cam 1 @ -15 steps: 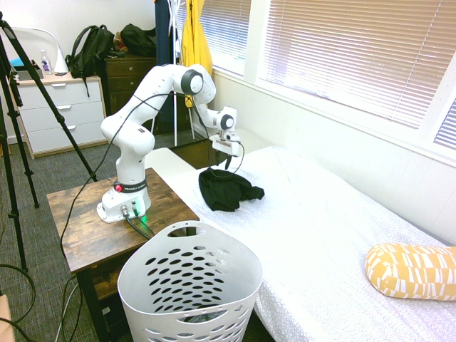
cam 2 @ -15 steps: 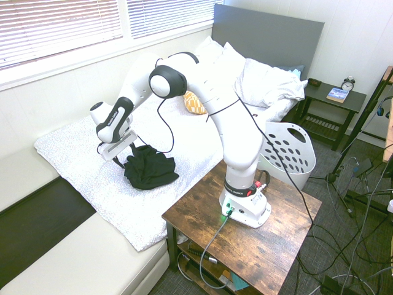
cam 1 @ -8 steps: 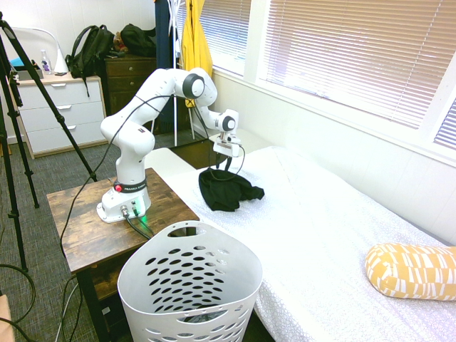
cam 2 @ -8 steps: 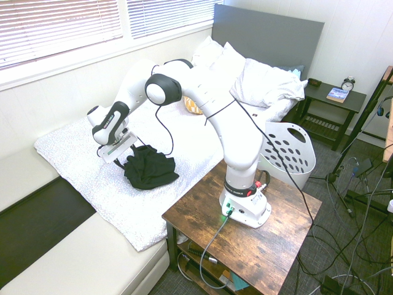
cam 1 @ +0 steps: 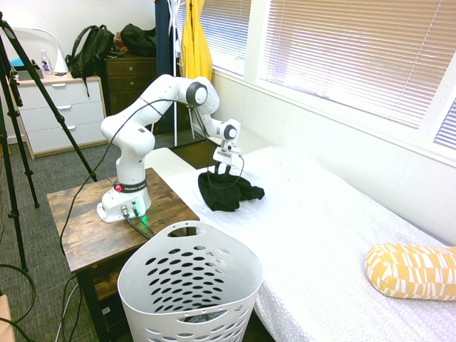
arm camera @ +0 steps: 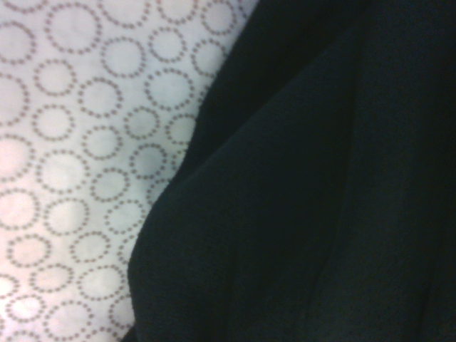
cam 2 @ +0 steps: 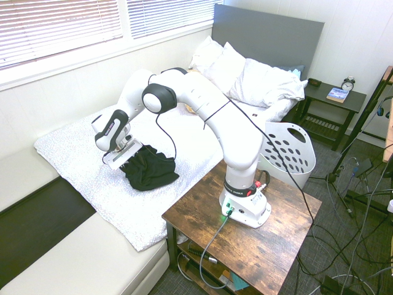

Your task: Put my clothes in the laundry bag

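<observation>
The clothes are a crumpled black garment lying on the white bed cover near its foot end. My gripper points down at the garment's far edge, open, with its fingertips right at the fabric. Black cloth fills most of the wrist view, beside the cover's ring pattern. The laundry bag is a tall white holed basket on the floor next to the bed and the wooden table; the second exterior view shows it behind the arm's base.
A yellow patterned pillow lies further up the bed. White pillows lean on the grey headboard. A yellow garment hangs by the window. A dresser and a nightstand stand off the bed.
The arm has lowered the gripper from a little above the garment down onto its edge. The garment and the basket have not moved.
</observation>
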{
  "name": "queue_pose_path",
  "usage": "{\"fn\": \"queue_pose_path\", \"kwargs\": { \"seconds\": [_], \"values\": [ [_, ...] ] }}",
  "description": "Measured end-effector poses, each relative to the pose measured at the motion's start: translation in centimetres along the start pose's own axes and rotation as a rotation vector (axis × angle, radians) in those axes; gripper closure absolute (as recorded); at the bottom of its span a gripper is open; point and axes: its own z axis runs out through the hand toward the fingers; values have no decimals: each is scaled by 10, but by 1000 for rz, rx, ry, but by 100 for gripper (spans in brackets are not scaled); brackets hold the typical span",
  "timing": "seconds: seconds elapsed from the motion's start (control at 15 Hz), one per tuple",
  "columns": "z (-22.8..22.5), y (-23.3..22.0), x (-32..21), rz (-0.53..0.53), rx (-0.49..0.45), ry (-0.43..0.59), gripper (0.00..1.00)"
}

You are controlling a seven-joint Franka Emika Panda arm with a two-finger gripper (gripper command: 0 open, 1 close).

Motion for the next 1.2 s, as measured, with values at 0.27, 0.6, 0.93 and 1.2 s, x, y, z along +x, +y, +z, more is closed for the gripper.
{"fn": "queue_pose_path", "kwargs": {
  "seconds": [0.27, 0.6, 0.93, 1.2],
  "values": [
    [21, 5, 19, -1, 33, -1, 0],
    [41, 10, 27, -28, 68, 0, 100],
    [50, 12, 31, -24, 112, 23, 100],
    [52, 14, 32, -18, 119, 23, 100]
  ]
}}
